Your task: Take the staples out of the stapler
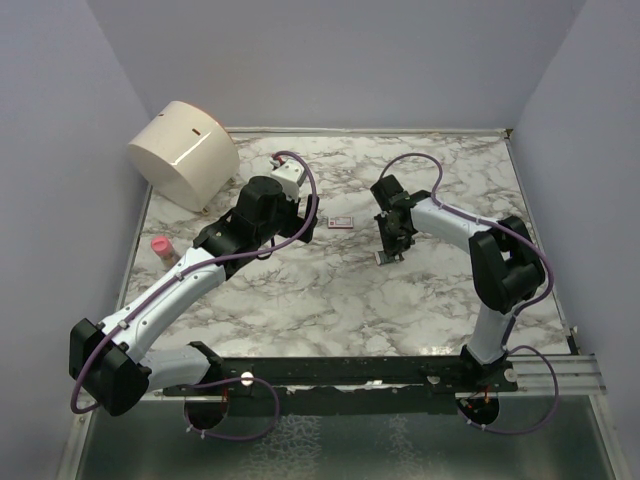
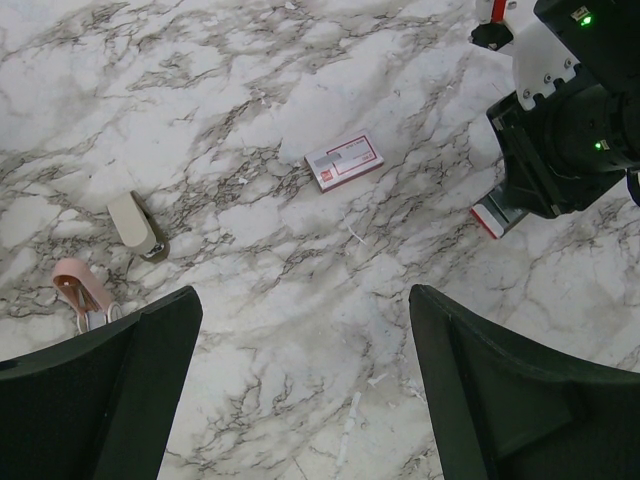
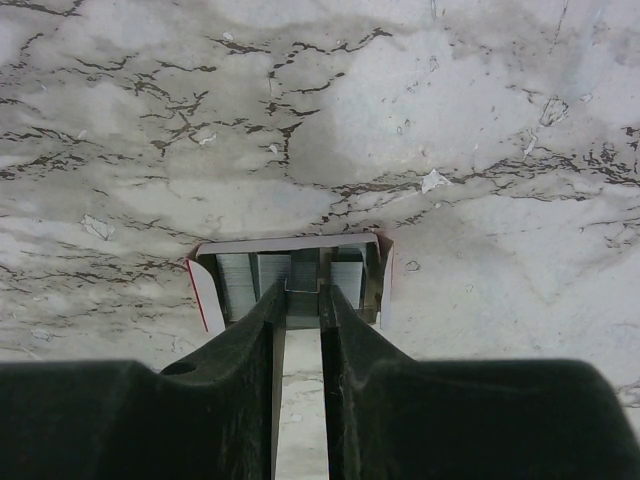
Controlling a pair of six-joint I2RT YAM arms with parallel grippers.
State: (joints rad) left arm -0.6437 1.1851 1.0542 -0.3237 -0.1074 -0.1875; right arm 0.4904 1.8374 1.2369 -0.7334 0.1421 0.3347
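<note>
Top view: a pink cylindrical container stands at the marble desk's [image 1: 330, 300] left edge. Left wrist: the left gripper [image 2: 305, 395] gapes wide; the small red-and-white box [image 2: 344, 161] beyond it bears unreadable print. Right wrist: the right gripper [image 3: 302, 298] pinches a silver staple strip [image 3: 301, 288] over an open staple box [image 3: 290, 243].

Text inspection: none legible. The small red-and-white box [image 2: 344, 161] lying on the bench [image 2: 250, 80] carries a printed label, but the print is too small to read. No brand, number or sign could be made out.
</note>
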